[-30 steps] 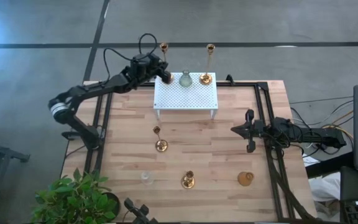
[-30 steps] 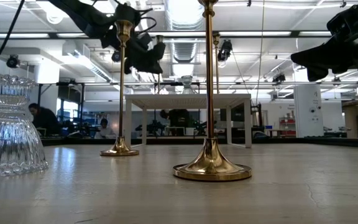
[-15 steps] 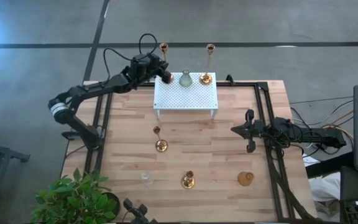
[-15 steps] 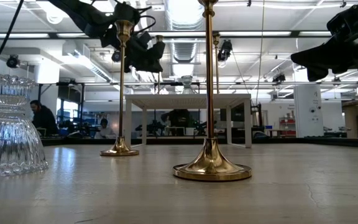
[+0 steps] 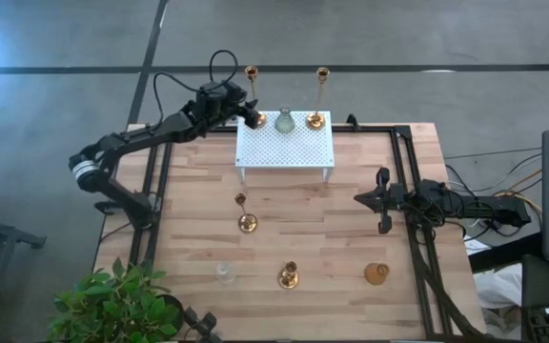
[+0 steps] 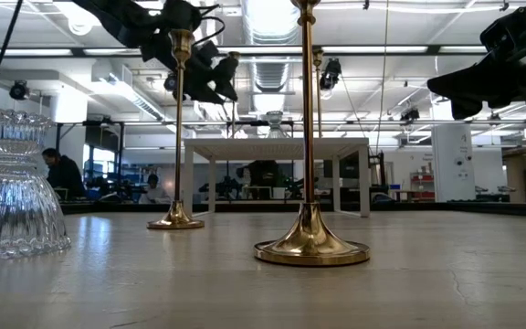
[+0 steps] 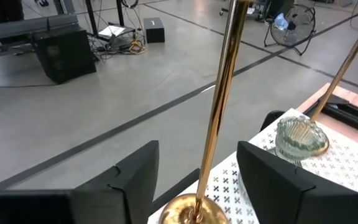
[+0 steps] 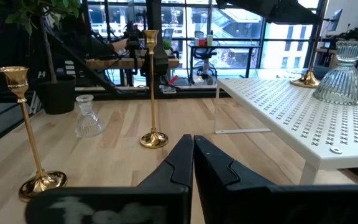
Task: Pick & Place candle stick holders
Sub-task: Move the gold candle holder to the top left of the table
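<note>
Your left gripper (image 7: 194, 177) sits at the white rack's (image 5: 285, 148) far-left corner with its fingers (image 7: 126, 180) spread apart either side of a tall brass holder (image 7: 219, 118) that stands on the rack, not clamped on it. At your three o'clock the right gripper (image 5: 382, 201) waits with fingers pressed together. Two more candle stick holders, one glass (image 5: 284, 121) and one brass (image 5: 316, 119), stand along the rack's twelve o'clock edge.

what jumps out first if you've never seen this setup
The white rack at the table's far edge, carrying two tall brass holders and a glass holder. The left gripper is at the rack's far left corner, jaws open on either side of the left brass stem. More holders dot the near half of the table, and the right gripper waits shut at the right side.
</note>
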### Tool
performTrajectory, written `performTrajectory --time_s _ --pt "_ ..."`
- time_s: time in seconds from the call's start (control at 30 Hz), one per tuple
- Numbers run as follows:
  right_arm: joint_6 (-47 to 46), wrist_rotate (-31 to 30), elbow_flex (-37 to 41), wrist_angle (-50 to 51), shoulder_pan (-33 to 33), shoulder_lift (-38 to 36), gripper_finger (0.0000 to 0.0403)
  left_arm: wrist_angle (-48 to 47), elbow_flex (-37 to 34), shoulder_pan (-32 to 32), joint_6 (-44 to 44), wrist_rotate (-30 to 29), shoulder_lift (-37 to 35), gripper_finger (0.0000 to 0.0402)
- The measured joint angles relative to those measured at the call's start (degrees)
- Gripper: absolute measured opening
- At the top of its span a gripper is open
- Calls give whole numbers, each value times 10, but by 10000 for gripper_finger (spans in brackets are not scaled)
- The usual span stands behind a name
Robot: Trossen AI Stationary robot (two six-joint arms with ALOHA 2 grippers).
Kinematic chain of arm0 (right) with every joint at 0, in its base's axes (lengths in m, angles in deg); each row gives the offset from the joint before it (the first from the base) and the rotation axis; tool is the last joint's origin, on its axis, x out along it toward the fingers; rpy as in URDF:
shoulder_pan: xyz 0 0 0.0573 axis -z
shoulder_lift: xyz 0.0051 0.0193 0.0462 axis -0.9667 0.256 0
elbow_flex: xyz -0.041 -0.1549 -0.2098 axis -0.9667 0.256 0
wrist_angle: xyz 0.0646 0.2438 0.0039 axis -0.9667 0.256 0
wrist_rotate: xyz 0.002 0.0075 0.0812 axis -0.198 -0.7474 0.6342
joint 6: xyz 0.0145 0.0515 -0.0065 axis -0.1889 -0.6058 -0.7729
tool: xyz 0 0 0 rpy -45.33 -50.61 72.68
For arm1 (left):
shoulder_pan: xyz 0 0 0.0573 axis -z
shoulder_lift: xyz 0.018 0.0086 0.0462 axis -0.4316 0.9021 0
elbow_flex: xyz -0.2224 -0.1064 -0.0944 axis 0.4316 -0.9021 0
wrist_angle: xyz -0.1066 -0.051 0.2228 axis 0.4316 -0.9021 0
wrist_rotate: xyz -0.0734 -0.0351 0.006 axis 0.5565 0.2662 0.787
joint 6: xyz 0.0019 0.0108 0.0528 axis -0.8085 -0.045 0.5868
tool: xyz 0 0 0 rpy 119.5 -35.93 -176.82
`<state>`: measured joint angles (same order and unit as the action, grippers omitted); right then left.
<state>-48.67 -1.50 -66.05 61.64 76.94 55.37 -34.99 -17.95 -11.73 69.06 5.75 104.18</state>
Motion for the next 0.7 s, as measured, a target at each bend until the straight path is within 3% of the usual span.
performTrajectory --time_s 0.57,0.7 --pt "1 0 0 0 0 0 8 -137 0 0 4 -3 -146 230" --pt "1 0 0 0 0 0 8 -167 0 0 1 20 -185 230"
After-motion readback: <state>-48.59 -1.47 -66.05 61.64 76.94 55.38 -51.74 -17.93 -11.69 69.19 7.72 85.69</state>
